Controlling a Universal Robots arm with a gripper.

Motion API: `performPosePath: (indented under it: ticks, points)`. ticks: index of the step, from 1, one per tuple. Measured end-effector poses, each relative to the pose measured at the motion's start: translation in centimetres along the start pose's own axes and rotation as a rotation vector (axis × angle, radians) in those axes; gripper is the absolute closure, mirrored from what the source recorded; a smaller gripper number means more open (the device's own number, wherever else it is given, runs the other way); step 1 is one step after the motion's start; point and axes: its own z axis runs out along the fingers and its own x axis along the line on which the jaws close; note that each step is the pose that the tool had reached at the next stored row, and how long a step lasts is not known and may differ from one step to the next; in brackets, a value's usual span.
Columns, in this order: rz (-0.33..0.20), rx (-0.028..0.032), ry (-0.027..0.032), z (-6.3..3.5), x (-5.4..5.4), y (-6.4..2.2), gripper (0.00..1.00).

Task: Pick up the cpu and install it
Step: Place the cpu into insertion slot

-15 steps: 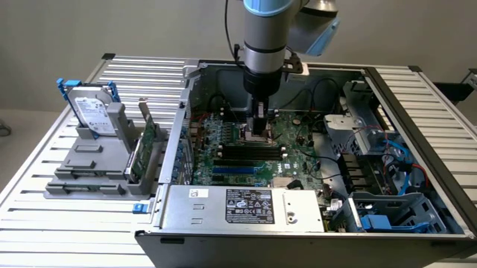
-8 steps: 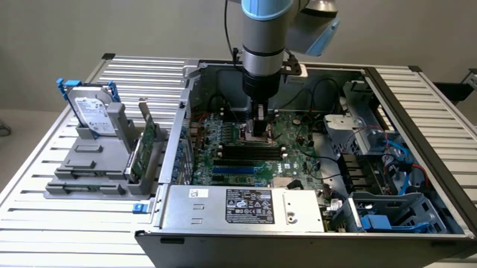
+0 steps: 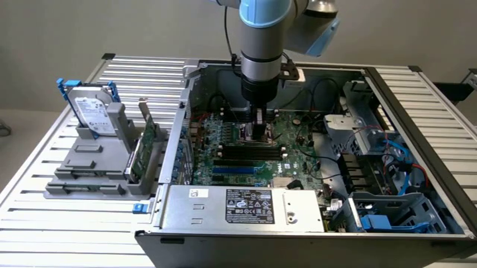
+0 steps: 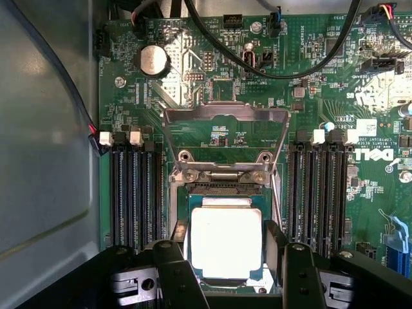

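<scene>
**CPU between the fingers, squared over the open socket**

Gripper [image 4: 226,233] is down inside the case, over the green motherboard [image 3: 298,162]. In the exterior view it hangs straight down at the socket area [image 3: 258,131].

The cpu [image 4: 225,248], a small flat square chip with a bright silvery metal top and a thin dark-green rim, sits dead centre between the two black fingers [image 4: 179,238]. Each finger is against one of two opposite edges, with no gap visible on either side. I read that as clamped on the chip at about chip width, not spread wide.

Key relation: the chip is near enough square, so there is no real long axis. The gripped edges are the ones facing the two banks of black memory slots [image 4: 135,193], so the grip line runs bank to bank. The two free edges run the other way; one faces the hinge of the silver metal load plate [image 4: 225,112], which is flipped back open and well clear of the chip.

The chip outline is parallel to the dark socket frame [image 4: 222,189] and inside it, with no visible skew. I can't tell height: it could be seated on the contacts or just above them. Judgement: the install is at placement stage, with the plate not yet closed.
</scene>
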Motion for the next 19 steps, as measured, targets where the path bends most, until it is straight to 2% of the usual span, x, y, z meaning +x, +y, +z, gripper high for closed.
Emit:
performPosePath:
  ticks: [4,19]
  points:
    - [-0.001,-0.0027,0.0002,0.47,-0.03,-0.12,0.45]
    - [-0.001,-0.0028,-0.0001,0.72,-0.05,-0.16,0.45]
